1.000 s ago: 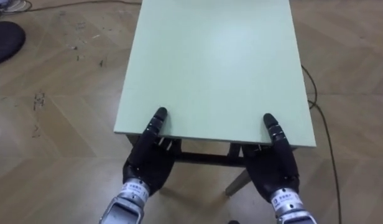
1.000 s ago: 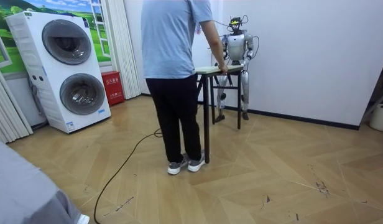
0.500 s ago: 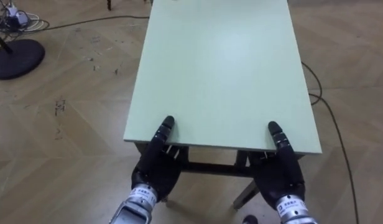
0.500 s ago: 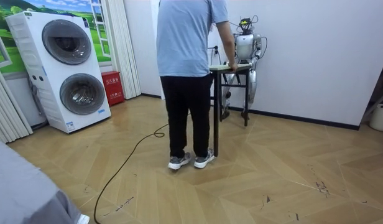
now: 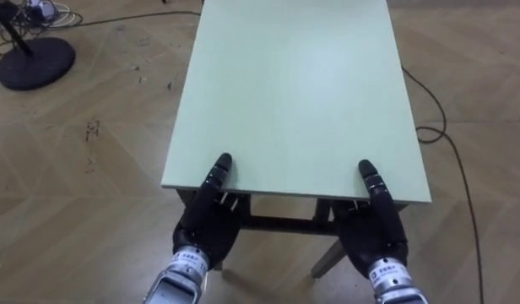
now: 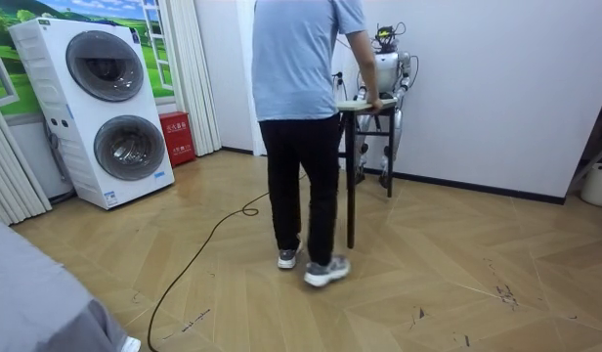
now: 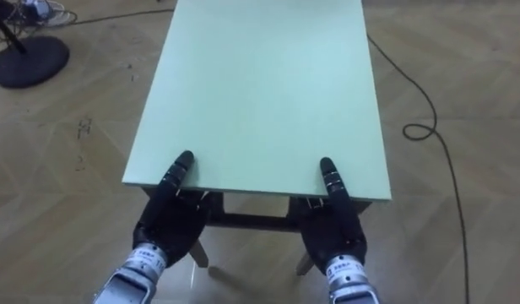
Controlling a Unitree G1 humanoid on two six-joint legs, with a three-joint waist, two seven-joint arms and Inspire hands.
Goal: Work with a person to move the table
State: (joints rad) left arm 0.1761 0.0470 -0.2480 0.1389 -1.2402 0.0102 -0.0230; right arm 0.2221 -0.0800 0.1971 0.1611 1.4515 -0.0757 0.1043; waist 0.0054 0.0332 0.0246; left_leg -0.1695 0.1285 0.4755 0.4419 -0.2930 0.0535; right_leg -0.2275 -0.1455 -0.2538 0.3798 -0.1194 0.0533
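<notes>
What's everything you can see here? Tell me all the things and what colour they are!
Rectangular table with a pale green top: one, pale green on dark legs, between the robot and the person.
Round flat stand base: one, black, on the floor left of the table.
Stacked front-loading washing machines: two, white, at the room view's left.
Small box-shaped cabinet: one, red, by the wall beside the machines.
Wooden parquet floor: one, brown, under everything.
Person in a light blue shirt: one, black trousers, holding the table's far end.
Robot's left hand: one, black, at the table's near edge, left corner.
Robot's right hand: one, black, near edge, right corner.
</notes>
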